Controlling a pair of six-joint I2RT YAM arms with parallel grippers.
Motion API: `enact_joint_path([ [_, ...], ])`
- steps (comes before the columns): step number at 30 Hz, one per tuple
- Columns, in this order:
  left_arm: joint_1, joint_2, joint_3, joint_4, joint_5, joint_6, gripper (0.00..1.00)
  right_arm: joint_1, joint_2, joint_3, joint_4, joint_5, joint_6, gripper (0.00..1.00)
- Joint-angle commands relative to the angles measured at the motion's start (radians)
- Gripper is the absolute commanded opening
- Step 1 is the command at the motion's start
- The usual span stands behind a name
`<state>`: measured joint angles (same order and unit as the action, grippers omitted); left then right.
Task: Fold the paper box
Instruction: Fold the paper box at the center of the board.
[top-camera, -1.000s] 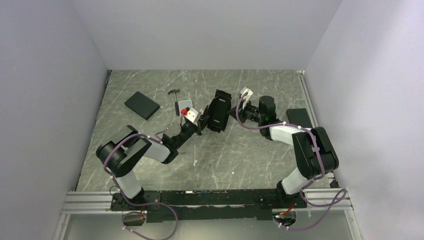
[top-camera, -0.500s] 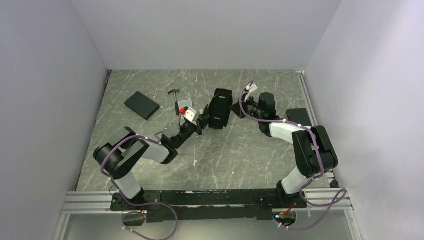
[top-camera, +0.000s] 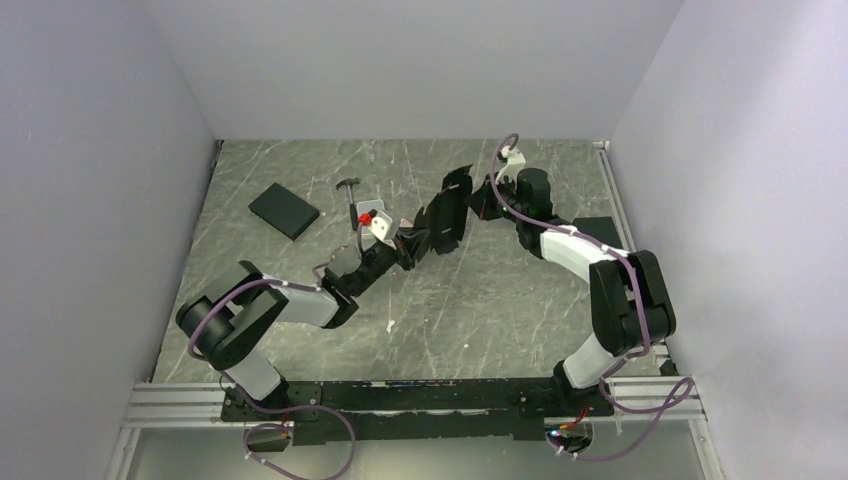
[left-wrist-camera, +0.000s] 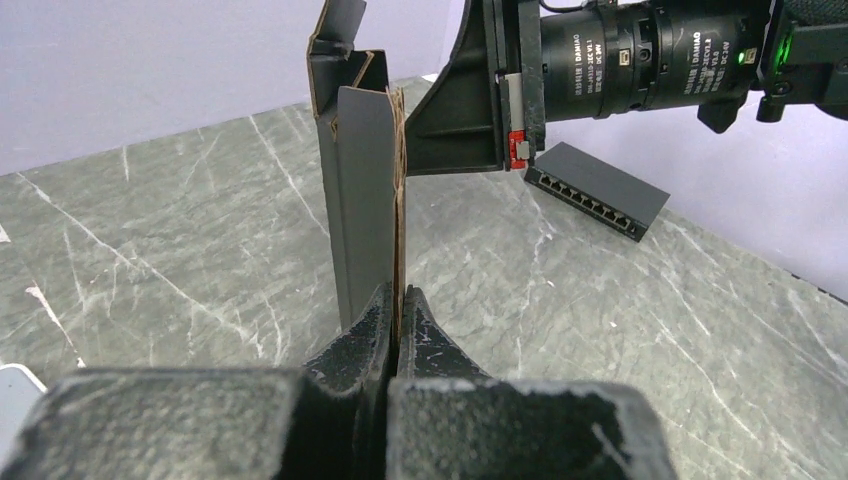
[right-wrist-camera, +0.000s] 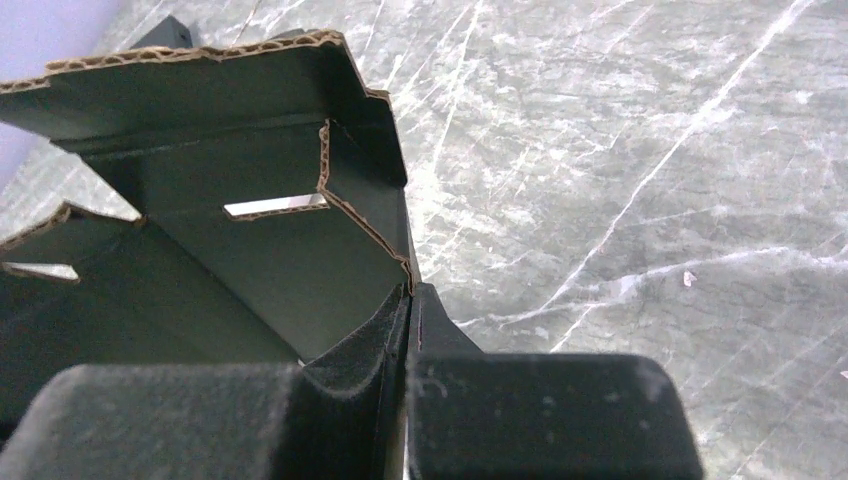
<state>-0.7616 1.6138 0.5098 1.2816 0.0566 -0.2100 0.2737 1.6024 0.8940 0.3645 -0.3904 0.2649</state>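
Left wrist view: paper box (left-wrist-camera: 365, 200) running off top edge, lower edge disappearing inside left end effector (left-wrist-camera: 398, 300). Right wrist view: box spilling past left edge, pinched corner hiding inside right end effector (right-wrist-camera: 410, 300). Overhead: right arm (top-camera: 575, 255) covering part of black slab (top-camera: 600, 229); you're finding small object (top-camera: 348, 187) too tiny to name.

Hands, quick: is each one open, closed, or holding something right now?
Left hand: closed, pinching an edge of the paper box.
Right hand: closed, pinching a flap of the same box.
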Motion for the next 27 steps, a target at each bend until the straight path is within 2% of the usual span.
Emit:
enact_joint_path([
  [1, -0.028, -0.011, 0.046, -0.049, 0.085, -0.059, 0.0, 0.041, -0.053, 0.052, -0.007, -0.053, 0.135, 0.0],
  [6, -0.028, 0.001, 0.062, -0.073, 0.093, -0.074, 0.0, 0.064, -0.063, 0.042, -0.018, 0.005, 0.113, 0.0],
  [15, -0.028, 0.052, 0.051, -0.108, 0.079, -0.058, 0.0, 0.107, -0.053, -0.011, 0.014, -0.022, 0.027, 0.0],
  [19, -0.025, 0.075, 0.029, -0.085, 0.054, -0.06, 0.0, 0.106, -0.038, -0.023, 0.042, -0.103, 0.018, 0.01],
  [23, -0.013, 0.075, 0.017, -0.092, 0.051, -0.06, 0.0, 0.102, -0.021, -0.024, 0.042, -0.165, -0.024, 0.08],
  [27, 0.0, 0.057, 0.018, -0.128, 0.059, -0.063, 0.0, 0.073, -0.003, -0.021, 0.036, -0.253, -0.063, 0.1],
])
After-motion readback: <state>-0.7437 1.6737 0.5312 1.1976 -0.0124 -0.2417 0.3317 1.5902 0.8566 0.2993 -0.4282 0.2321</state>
